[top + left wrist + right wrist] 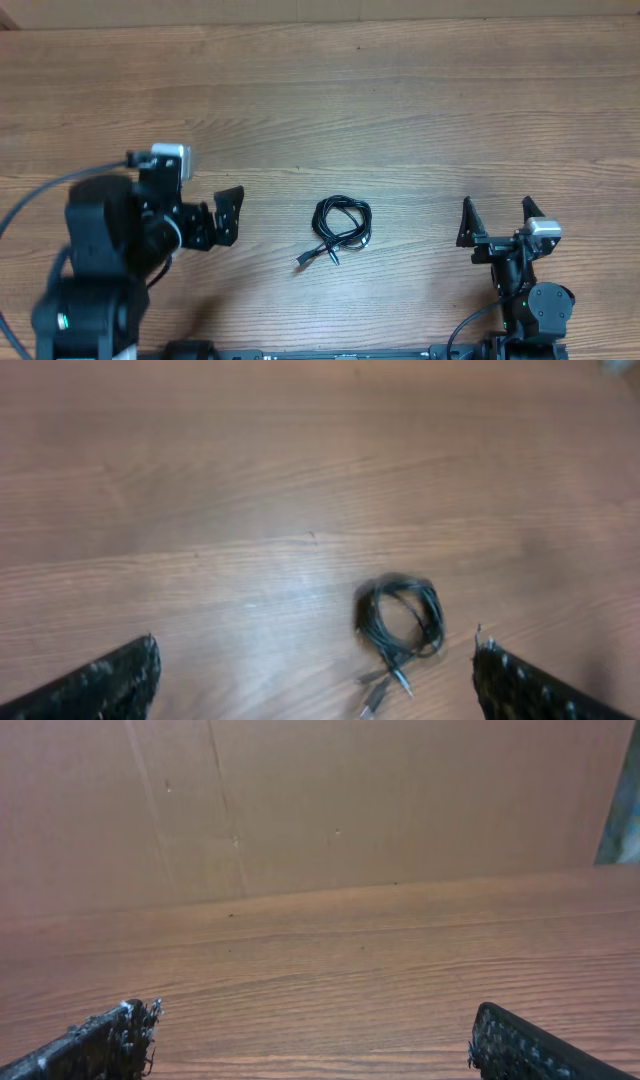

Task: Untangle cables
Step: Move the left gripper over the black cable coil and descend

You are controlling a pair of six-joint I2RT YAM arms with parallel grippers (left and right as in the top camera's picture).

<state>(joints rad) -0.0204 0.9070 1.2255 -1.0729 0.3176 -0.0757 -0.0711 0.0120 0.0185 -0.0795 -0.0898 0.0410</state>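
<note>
1. Cables (pixel 341 228): thin black cords lay coiled together in one small tangled loop, plug ends trailing out, on the wooden table (pixel 400 100) between both arms.
2. Left gripper (pixel 232 215) stood spread wide, touching nothing, near the bundle.
3. Right gripper (pixel 497 205) was likewise spread, farther off.

We see a wood-grain worktop (pixel 400 100) under the left pincer (pixel 315 643) and right pincer (pixel 315 1008); ahead of the right one, at the worktop's far edge, stands a brown cardboard wall (pixel 350 800)

One cable bundle (pixel 341 228), two hands (pixel 236 214) (pixel 497 205), one table (pixel 400 100)
</note>
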